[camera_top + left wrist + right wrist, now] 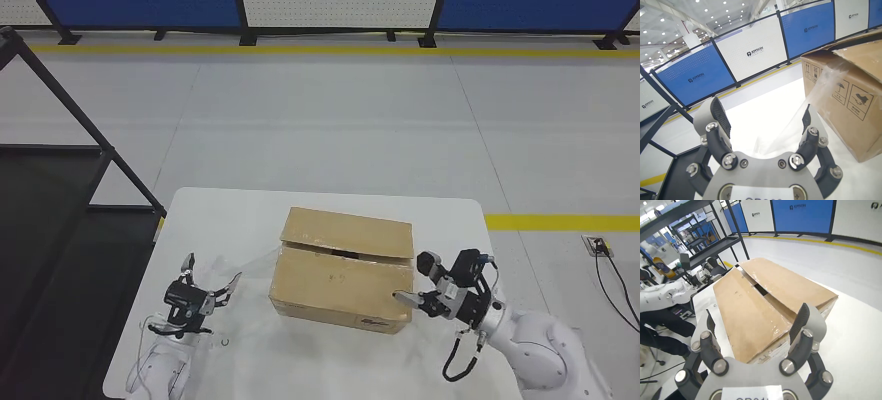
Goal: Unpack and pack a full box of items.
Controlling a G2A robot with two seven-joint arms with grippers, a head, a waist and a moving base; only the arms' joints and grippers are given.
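Note:
A brown cardboard box (345, 270) lies in the middle of the white table (230, 215). Its top flaps have parted, showing a dark gap (761, 291) under torn clear tape. My left gripper (213, 270) stands open off the box's left end. A loose strip of clear tape (821, 89) runs from the box corner (848, 94) down between its fingers (719, 115), touching the one nearer the box. My right gripper (755, 321) is open at the box's right end, its fingers spread to either side of the near top edge of the box (753, 309).
A black metal rack (60, 220) stands close to the table's left side. Blue and white fence panels (340, 12) line the far floor. The table's front edge lies well behind both grippers.

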